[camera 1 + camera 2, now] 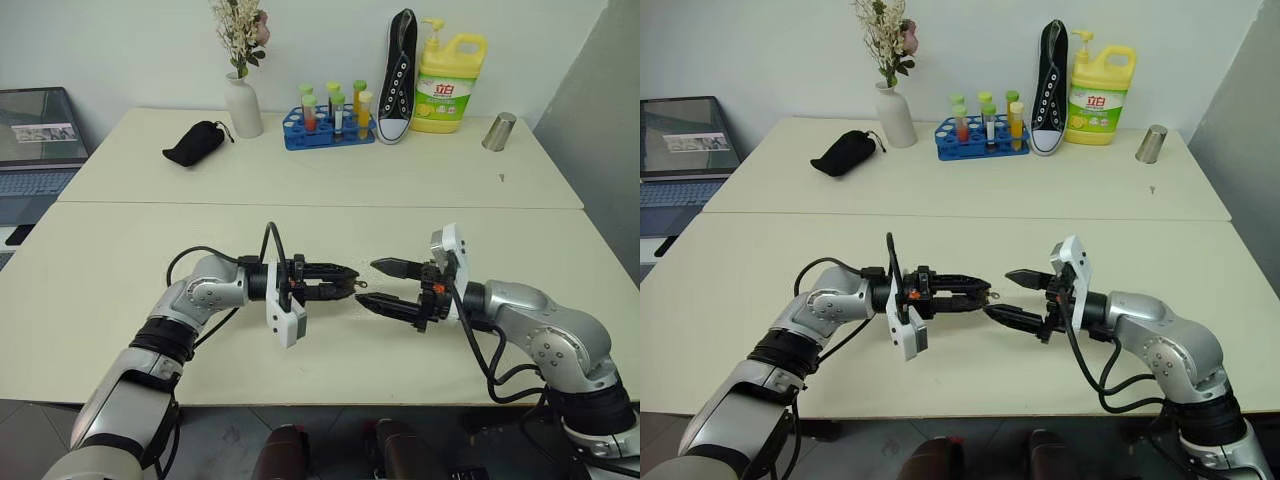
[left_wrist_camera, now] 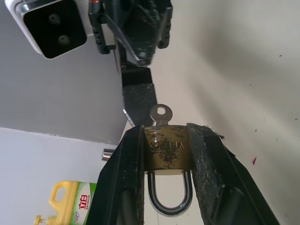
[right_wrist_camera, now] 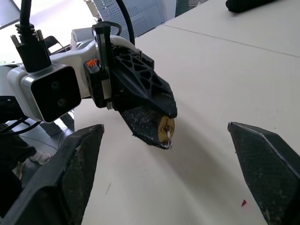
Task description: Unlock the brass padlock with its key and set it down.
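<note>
My left gripper is shut on the brass padlock, squeezing its body between both fingers above the near table. The silvery shackle loops back toward the wrist. The key sticks out of the padlock's far end, past the fingertips; the right wrist view shows the padlock end-on with the key hanging from it. My right gripper faces the left one tip to tip. It is open, its fingers spread above and below the key's line without touching it.
On the far table stand a white vase, a black pouch, a blue test-tube rack, a sneaker, a yellow detergent bottle and a metal cup. A laptop sits at far left.
</note>
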Tool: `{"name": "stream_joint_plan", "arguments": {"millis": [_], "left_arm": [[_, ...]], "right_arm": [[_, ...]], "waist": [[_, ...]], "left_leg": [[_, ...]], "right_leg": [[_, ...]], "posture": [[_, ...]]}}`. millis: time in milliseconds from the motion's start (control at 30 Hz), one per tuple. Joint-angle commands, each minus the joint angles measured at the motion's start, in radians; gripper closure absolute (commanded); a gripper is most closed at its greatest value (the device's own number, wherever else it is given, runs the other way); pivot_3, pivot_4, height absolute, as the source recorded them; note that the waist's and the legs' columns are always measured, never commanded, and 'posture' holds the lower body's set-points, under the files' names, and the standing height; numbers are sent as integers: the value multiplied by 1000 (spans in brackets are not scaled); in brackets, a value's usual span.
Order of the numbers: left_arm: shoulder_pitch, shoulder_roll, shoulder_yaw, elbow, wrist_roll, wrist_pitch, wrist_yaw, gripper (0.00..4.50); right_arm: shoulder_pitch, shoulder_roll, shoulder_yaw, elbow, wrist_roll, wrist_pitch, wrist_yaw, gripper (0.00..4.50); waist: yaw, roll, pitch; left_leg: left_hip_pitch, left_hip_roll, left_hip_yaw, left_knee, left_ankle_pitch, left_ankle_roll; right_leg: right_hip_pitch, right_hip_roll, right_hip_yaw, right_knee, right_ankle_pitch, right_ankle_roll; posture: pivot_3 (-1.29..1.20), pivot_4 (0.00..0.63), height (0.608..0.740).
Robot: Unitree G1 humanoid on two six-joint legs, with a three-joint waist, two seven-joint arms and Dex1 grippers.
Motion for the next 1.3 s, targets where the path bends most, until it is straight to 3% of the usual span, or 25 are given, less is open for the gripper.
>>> {"name": "stream_joint_plan", "arguments": {"millis": [33,300,567,733,1067,1300], "left_arm": [[-4,11,-6,-43,-9,2,24,3526],[1,18,-11,-59,3,6,40,3526],[9,21,-8,-69,13,11,56,3526],[9,26,-2,-66,57,-18,86,3526],[21,26,-1,-80,143,-47,161,3526],[25,31,-2,-84,174,-41,201,3526]], "right_arm": [[-21,0,-2,-17,4,3,25,1376],[-44,18,-1,-2,10,21,28,4417],[-60,5,-5,6,17,51,60,4500],[-112,2,-56,47,130,220,27,4500],[-271,91,-209,211,368,566,-203,4500],[-309,120,-248,248,404,649,-274,4500]], "waist": [[0,0,0],[0,0,0],[0,0,0],[0,0,0],[0,0,0],[-1,0,0]], "left_leg": [[0,0,0,0,0,0],[0,0,0,0,0,0],[0,0,0,0,0,0],[0,0,0,0,0,0],[0,1,0,0,0,0],[-1,0,-1,-1,0,0]], "right_leg": [[0,0,0,0,0,0],[0,0,0,0,0,0],[0,0,0,0,0,0],[0,0,0,0,0,0],[0,-3,0,0,0,0],[0,-5,0,0,0,0]], "posture": [[0,150,740],[0,150,740],[0,150,740],[0,150,740],[0,150,740],[0,150,740]]}}
